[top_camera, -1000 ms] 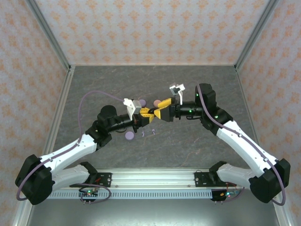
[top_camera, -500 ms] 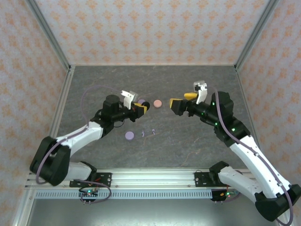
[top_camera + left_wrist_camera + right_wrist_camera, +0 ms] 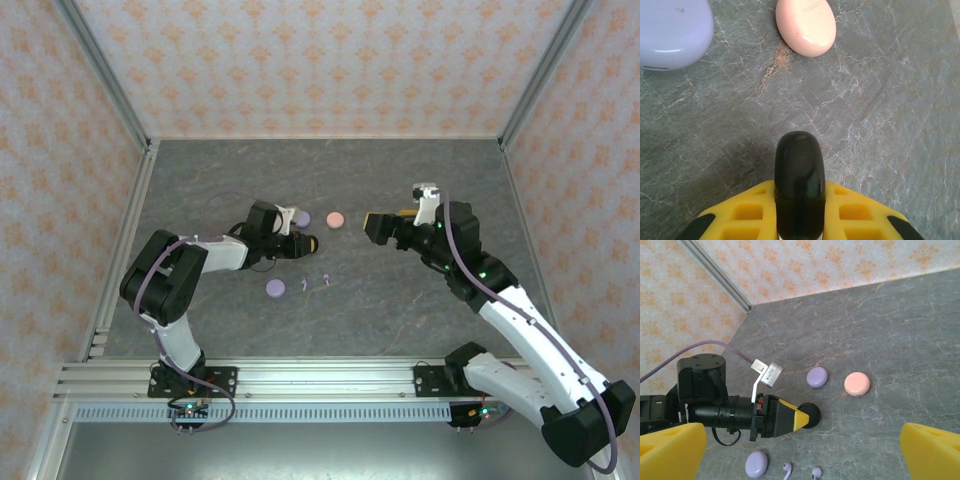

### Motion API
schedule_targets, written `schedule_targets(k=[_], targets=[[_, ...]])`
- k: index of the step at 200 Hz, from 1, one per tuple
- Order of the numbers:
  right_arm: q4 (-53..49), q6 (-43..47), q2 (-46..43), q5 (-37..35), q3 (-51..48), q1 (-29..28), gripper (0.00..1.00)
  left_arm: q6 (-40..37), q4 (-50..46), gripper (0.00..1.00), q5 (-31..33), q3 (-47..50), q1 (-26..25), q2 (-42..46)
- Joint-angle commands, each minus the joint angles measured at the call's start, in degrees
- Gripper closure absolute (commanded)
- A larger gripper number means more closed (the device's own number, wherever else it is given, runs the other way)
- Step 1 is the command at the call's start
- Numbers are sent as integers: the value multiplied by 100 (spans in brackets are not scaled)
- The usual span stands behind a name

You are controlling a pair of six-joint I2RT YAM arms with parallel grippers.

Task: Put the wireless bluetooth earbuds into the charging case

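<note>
**A:** Top external view: what changed?
**B:** We see the arms parted. The right gripper (image 3: pixel 380 225) now stands spread, and the left gripper (image 3: pixel 303 243) alone pinches the black case (image 3: pixel 799 175). We judge the handover done.
**A:** Surroundings?
**B:** Two lavender earbuds (image 3: pixel 786 469) lie loose at its 6 o'clock. The lavender case (image 3: pixel 817 376) and pink case (image 3: pixel 857 384) crowd 12 to 1 o'clock.

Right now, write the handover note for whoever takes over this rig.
Left claw: shut on a black case, close over the table.
Right claw: open, empty, facing it.
Things: pink case and lavender case lie closed just past the held case. A second lavender case lies nearer the bases, with two lavender earbuds loose beside it.
Done: no earbud seated that I can see.
Left: open a case and seat the earbuds.
</note>
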State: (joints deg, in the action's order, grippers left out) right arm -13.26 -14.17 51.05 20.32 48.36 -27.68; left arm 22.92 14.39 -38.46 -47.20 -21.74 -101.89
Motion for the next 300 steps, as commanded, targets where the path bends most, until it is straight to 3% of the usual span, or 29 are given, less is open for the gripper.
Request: schedule_targets(k=[1,56,76,90,125,155,199,222,267,300], targets=[[10,1,49,-125,16,6,1,28,-138,100,209,-124,36,64],[-46,3,176,-116,52,4,1,-95,-356,100,181,-26,244,116],[-102,29,234,-91,78,8,1,-86,-389,86,185,-28,291,65],[-213,87,289,-89,127,8,1,-99,-419,71,236,-19,304,58],[-586,268,495,18,296,5,2,-240,-653,49,484,-31,306,232],[-540,79,731,244,300,-93,4,-386,-877,37,935,76,330,694],[-584,310,1476,-449,385,-1197,4,-385,-1014,26,1390,442,530,1720],[-658,557,2282,-796,703,-1860,4,-195,-1109,20,1412,613,851,2161],[-1374,1449,4169,-1239,2134,-2754,6,343,-956,18,1042,1089,1741,2594],[-1962,735,5422,-1350,3325,-3103,13,531,-1004,16,1185,1422,2139,2882]])
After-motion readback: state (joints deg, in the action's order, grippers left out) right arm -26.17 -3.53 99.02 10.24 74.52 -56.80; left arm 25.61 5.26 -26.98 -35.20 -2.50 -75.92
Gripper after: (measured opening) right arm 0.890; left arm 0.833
